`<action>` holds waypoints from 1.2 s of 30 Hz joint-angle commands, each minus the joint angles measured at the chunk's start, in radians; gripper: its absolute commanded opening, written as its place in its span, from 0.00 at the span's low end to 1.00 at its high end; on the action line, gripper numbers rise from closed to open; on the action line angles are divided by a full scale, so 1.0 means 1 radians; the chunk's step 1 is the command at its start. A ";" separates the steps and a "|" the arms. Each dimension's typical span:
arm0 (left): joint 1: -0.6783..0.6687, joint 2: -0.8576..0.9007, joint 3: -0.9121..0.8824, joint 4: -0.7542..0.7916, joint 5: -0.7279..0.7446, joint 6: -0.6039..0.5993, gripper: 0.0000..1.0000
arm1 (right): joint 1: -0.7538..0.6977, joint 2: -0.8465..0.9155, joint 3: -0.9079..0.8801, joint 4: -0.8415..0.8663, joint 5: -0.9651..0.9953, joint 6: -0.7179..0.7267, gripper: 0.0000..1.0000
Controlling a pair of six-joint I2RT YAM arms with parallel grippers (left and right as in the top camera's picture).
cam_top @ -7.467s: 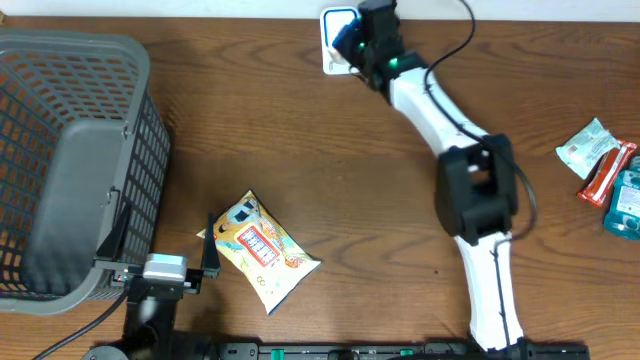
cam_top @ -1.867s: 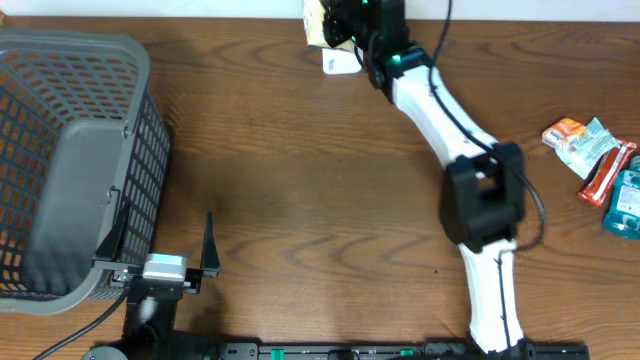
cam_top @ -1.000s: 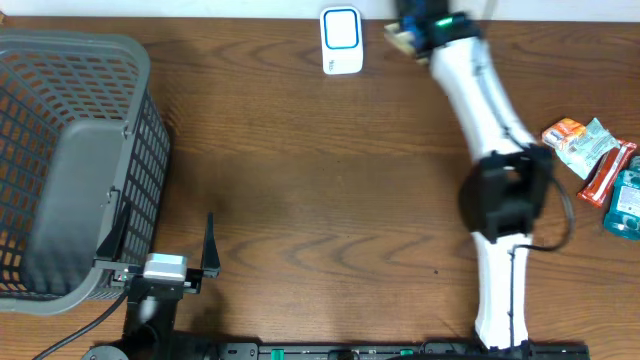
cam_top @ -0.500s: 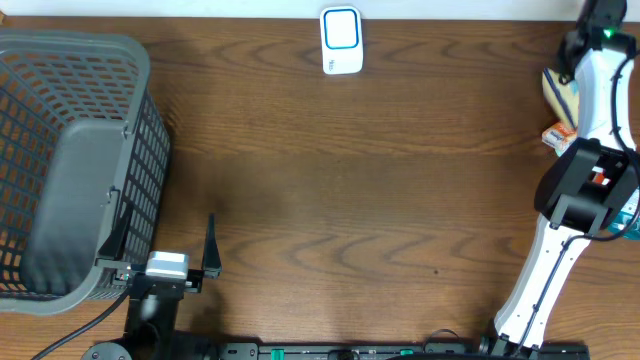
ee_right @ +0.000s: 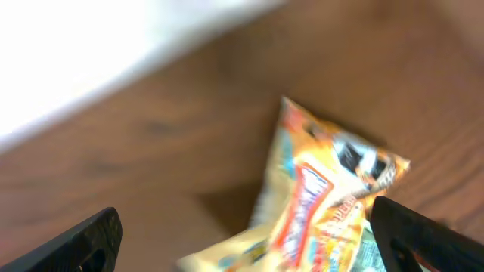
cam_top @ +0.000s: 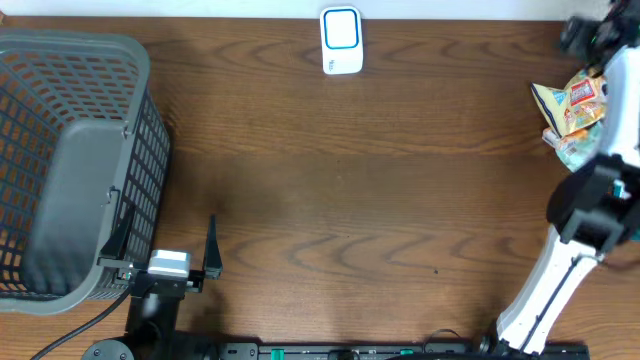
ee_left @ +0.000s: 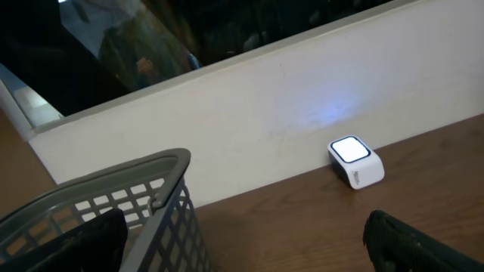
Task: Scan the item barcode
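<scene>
The snack packet (cam_top: 572,105) now lies at the right edge of the worktop (cam_top: 400,200). It rests partly on a small pile of other packets (cam_top: 562,148), well apart from the barcode scanner (cam_top: 341,40) at the far edge. A moment ago my right jaws were closed on this packet. Now they stand wide apart above it and hold nothing. The wrist view is blurred, so I only believe it is fully free. My left jaws are also wide open and empty, beside the plastic basket (cam_top: 70,150). I judge this item is scanned and put aside, so another item can follow.
</scene>
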 commanded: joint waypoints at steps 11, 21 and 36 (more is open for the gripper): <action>-0.002 -0.006 -0.001 0.053 -0.009 0.013 1.00 | 0.293 -0.620 0.015 -0.164 -0.267 0.014 0.99; -0.002 -0.006 -0.001 0.052 -0.009 0.013 1.00 | 0.436 -0.784 0.015 -0.468 -0.266 0.014 0.99; -0.002 -0.006 -0.001 -0.188 -0.009 0.013 1.00 | 0.436 -0.799 0.014 -0.820 -0.262 0.014 0.99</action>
